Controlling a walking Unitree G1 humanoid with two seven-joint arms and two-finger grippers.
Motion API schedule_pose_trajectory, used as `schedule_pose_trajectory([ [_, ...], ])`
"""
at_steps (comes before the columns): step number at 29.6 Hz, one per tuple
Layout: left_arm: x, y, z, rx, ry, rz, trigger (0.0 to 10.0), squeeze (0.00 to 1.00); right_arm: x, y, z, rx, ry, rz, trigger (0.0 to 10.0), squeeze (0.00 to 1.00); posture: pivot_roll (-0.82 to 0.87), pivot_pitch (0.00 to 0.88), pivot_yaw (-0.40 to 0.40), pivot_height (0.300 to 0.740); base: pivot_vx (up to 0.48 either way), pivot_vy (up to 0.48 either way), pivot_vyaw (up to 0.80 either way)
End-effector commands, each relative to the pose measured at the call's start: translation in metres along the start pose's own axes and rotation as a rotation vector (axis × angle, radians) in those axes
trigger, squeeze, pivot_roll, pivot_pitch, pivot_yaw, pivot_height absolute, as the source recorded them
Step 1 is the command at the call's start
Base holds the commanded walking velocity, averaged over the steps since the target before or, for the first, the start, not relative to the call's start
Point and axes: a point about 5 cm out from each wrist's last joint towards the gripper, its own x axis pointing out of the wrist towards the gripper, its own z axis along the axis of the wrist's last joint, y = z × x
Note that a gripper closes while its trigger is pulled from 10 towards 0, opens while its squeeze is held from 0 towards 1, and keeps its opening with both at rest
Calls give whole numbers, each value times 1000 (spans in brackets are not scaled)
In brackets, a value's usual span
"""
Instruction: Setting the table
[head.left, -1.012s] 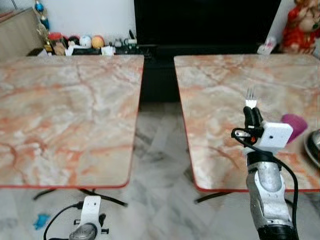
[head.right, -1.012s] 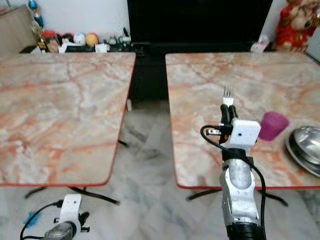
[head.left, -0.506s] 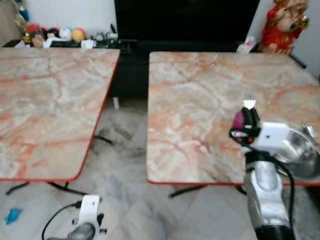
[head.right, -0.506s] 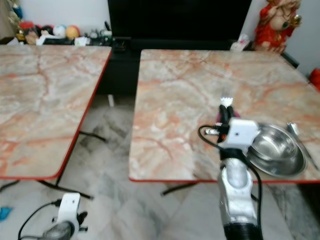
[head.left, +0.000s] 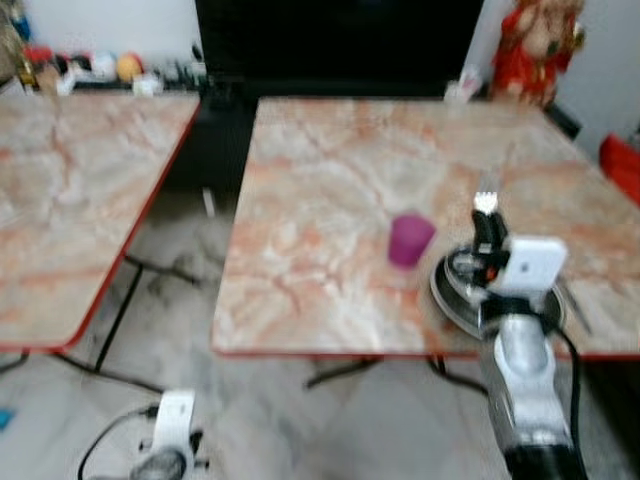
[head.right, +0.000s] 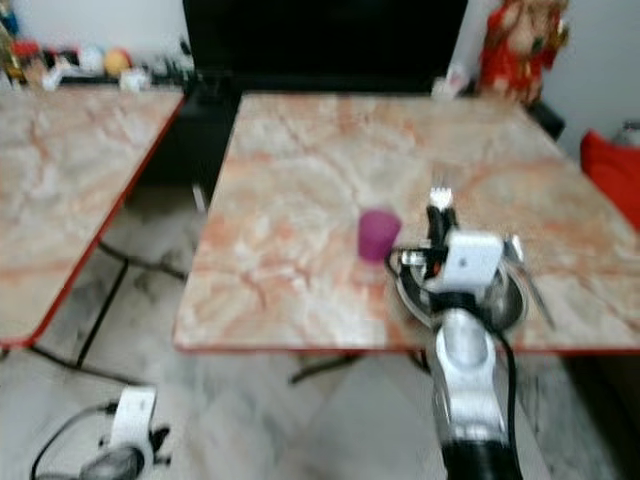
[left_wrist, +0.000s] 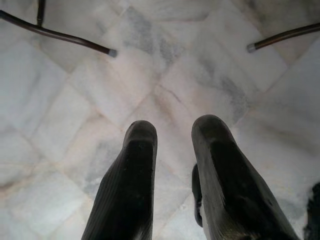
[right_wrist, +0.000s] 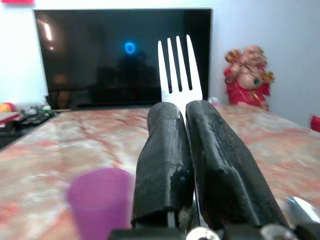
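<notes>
- My right gripper (right_wrist: 181, 112) pinches a fork (right_wrist: 179, 67) nearly level, above the steel bowl (head.left: 452, 296).
- Purple cup (head.left: 410, 239) stands just left of it.
- My left gripper (left_wrist: 172, 135) hangs over the floor, fingers slightly parted.

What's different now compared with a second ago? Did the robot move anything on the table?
Mostly the view swung right as the robot turned: the right-hand table now sits in the middle. The right gripper with its fork now hangs above the metal bowl. Nothing was picked up or let go. The purple cup stays beside the bowl, the fork stays clamped, and the left gripper still hangs idle over the floor.
</notes>
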Motion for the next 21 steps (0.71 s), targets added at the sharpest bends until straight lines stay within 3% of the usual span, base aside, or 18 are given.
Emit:
schedule_pose_trajectory([
  [1, 0, -6, -3, -6, 14, -11, 10000, 0, 0, -9, 0, -6, 6, -30, 10000, 0, 46, 0, 3, 740, 0, -345, 0],
  [21, 0, -6, -2, -4, 11, -12, 10000, 0, 0, -12, -1, -15, 17, -43, 10000, 0, 43, 0, 4, 740, 0, -344, 0],
])
